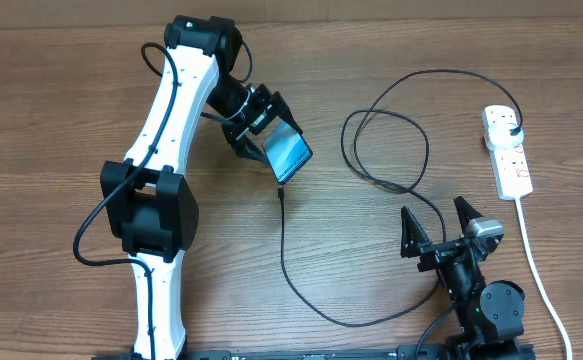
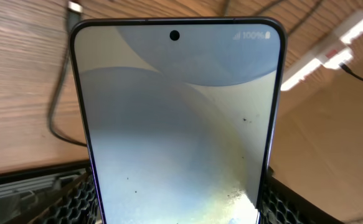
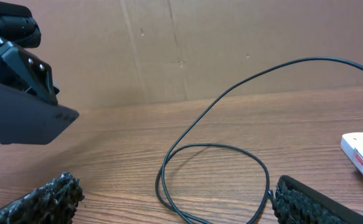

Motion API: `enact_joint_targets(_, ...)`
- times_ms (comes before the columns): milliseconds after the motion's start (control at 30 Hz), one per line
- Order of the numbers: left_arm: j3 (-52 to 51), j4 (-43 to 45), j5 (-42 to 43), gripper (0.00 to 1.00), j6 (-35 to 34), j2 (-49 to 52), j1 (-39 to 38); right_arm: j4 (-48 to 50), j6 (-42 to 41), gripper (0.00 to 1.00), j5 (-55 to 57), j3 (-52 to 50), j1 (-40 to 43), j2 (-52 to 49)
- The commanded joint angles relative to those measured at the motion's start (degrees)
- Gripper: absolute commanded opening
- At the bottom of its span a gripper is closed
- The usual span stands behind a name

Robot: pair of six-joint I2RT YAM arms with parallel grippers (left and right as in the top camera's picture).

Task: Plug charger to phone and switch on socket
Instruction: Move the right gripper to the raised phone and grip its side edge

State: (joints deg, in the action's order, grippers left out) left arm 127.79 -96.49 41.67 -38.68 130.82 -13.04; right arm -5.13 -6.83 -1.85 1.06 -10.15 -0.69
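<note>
Phone (image 1: 291, 152) clamped and raised tilted in left gripper (image 1: 267, 137), seemingly to meet charger (image 1: 282, 240) tip lying unplugged just beside its near end; right gripper (image 1: 439, 223) spread empty, near right; socket (image 1: 506, 150) far right.

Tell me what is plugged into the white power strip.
One white charger plug sits in the power strip, at its far end, the thin charger cable leading away. Its pins are hidden inside.

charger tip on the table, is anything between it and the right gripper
Nothing visible blocks it. Only bare table lies between the open right gripper and the charger tip, apart from the charger's own slack beside the gripper. The phone, in the left gripper, sits just past the tip.
</note>
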Motion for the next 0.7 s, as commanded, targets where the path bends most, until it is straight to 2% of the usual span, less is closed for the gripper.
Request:
enact_joint_targets(0,1.57,-0.35,-5.84,0.04,-1.11,-0.76,-0.26,0.35,-0.26,1.0,0.74,-0.61,0.15,0.52)
enact_joint_targets(133,1.57,1.25,-10.25,0.04,-3.34,-0.76,-0.76,0.81,-1.05,1.0,-1.22,-0.61,0.15,0.52)
enact_joint_targets(167,1.57,1.9,-12.09,0.04,-4.22,-0.76,-0.9,0.83,-3.39,1.0,-3.1,-0.61,0.15,0.52)
enact_joint_targets(267,1.57,4.26,-17.68,0.04,-5.95,-0.76,-1.7,1.09,-19.61,1.0,-7.58,-0.61,0.15,0.52)
enact_joint_targets(367,1.57,7.5,-18.84,0.04,-5.92,-0.76,-2.71,1.77,-40.28,1.0,-15.96,-0.61,0.15,0.52)
enact_joint_targets(400,1.57,8.63,-19.3,0.04,-5.95,-0.76,-3.1,1.97,-44.17,1.0,-19.54,-0.61,0.15,0.52)
enact_joint_targets(533,1.57,11.5,-20.94,0.04,-6.67,-0.76,-4.52,2.12,-48.17,1.0,-22.8,-0.61,0.15,0.52)
enact_joint_targets(667,1.57,12.59,-21.75,0.04,-8.57,-0.76,-5.44,2.12,-58.45,1.0,-23.32,-0.61,0.15,0.52)
